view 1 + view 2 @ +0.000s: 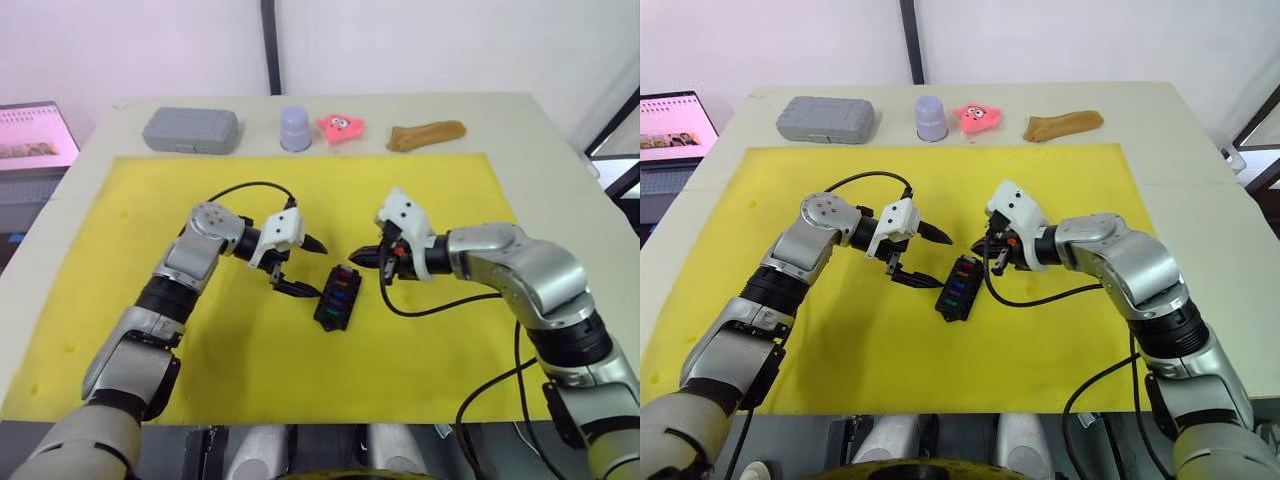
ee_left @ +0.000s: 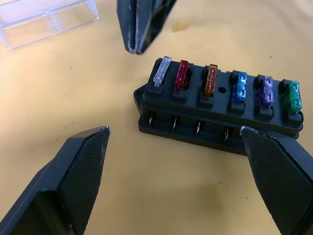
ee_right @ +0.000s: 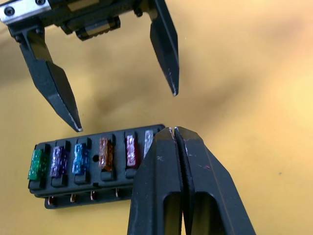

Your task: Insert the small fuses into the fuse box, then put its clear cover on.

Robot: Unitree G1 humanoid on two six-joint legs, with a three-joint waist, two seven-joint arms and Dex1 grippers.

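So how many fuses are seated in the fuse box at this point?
6, all in one row in the fuse box: clear fuse, red, amber, blue, purple, green. No slot looks empty.

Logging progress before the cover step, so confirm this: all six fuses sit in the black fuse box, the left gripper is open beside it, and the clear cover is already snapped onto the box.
Wrong on the cover. The clear cover lies on the yellow mat, apart from the fuse box, as the left wrist view shows. The six fuses are seated, and the left gripper is open beside the box.
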